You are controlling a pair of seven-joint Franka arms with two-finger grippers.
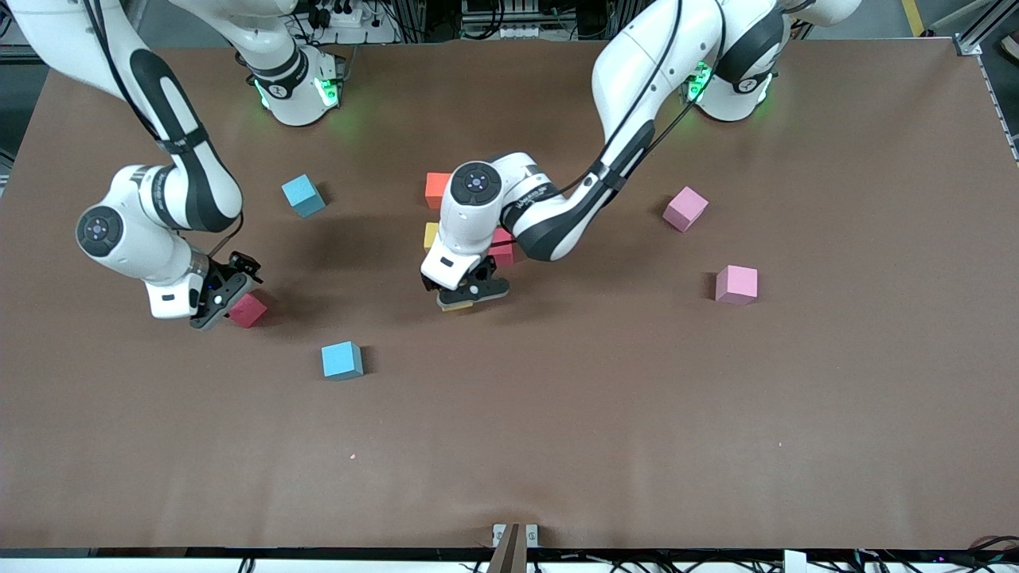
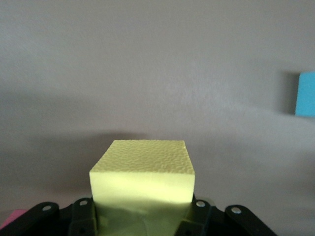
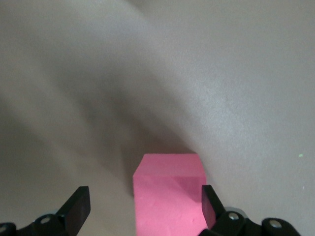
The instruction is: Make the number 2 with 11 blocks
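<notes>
Front view: the left gripper was mid-table, just above the surface, closed on a yellow block that only peeked out under the fingers; an orange block, another yellow one and a red block sat in a short line just farther from the camera, partly hidden by the wrist. The right gripper was low at a red-pink block toward the right arm's end, with two sky blue blocks and two light pink blocks scattered loose. Left wrist view: the yellow block was clamped between the jaws, pebbled foam face up, the table below. Looked light and soft, slightly squashy, matte so not slippery; best pinched on two flat opposite sides, mid-height. Right wrist view: fingertips spread wide, the red-pink block sat between them, one tip close to its side, the other well apart, nothing gripped
</notes>
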